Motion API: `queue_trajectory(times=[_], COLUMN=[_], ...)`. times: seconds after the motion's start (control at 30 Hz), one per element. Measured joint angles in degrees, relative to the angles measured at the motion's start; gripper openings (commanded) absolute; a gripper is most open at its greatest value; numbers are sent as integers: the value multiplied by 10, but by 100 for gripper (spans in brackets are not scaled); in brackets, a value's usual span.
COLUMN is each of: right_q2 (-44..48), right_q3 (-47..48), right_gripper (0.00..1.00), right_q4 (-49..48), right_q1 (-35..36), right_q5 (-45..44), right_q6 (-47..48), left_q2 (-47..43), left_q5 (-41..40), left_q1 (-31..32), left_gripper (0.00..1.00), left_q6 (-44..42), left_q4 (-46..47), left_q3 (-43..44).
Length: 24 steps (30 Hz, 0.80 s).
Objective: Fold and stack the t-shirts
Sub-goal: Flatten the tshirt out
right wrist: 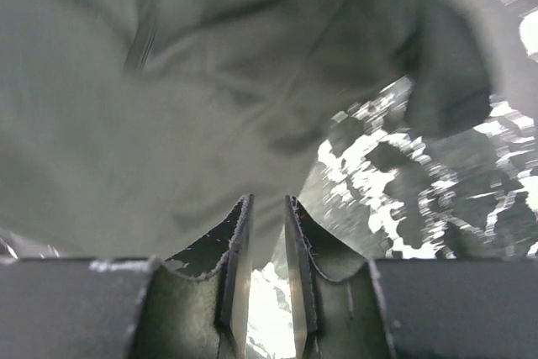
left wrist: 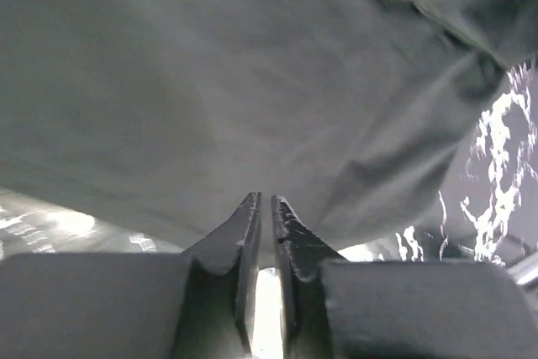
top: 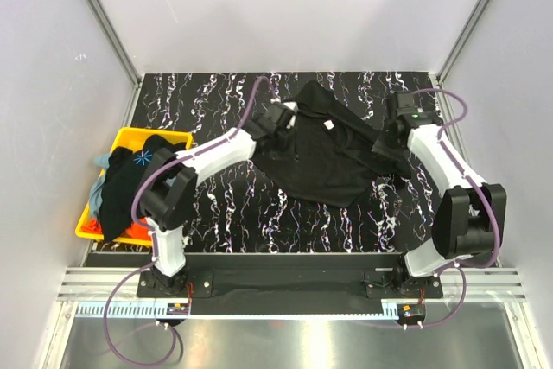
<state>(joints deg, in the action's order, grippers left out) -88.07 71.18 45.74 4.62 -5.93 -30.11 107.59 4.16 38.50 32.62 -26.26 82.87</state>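
Enclosure: plain white walls (top: 285, 15) on three sides, tight at both flanks, so wide swings are best avoided. The tabletop (top: 225, 213) is black with white veining and flat. A dark shirt is poorly contrasted against it, and cloth is judged to slide on it easily. The black t-shirt (top: 324, 157) is lying crumpled from the middle toward the rear of the tabletop, spanned between the two arms, with one part trailing toward the right arm. Handling, as judged: light, limp, not fragile. It will sag and bunch wherever unsupported, so it is best taken at two spread points on a hem or the shoulders and dragged flat rather than lifted high. A yellow bin (top: 130, 133) is set at the left edge, with the other shirts (top: 121, 187) heaped in it and spilling over the rim. The left fingers (left wrist: 244, 241) are seen nearly closed, over the black t-shirt's edge. The right fingers (right wrist: 238, 245) are slightly parted at the cloth's edge; whether cloth is caught between them cannot be told.
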Motion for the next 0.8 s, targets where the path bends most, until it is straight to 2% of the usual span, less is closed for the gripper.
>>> queue_trajectory(times=[0.1, 0.23, 0.43, 0.63, 0.8], right_q2=[0, -11, -103, -158, -172], right_q3=[-14, -24, -18, 10, 44], right_gripper=[29, 30, 30, 30, 31], right_q4=[-1, -11, -28, -20, -20], right_q1=[40, 43, 42, 30, -18], right_q5=[0, -11, -72, -138, -179], right_q6=[-9, -9, 36, 66, 73], left_q2=[33, 87, 98, 98, 100], left_q5=[16, 9, -9, -35, -76], left_q1=[16, 10, -12, -44, -101], left_gripper=[9, 8, 5, 7, 7], left_q6=[5, 11, 14, 11, -7], left_q4=[18, 18, 10, 2, -30], left_q3=[0, -8, -12, -11, 6])
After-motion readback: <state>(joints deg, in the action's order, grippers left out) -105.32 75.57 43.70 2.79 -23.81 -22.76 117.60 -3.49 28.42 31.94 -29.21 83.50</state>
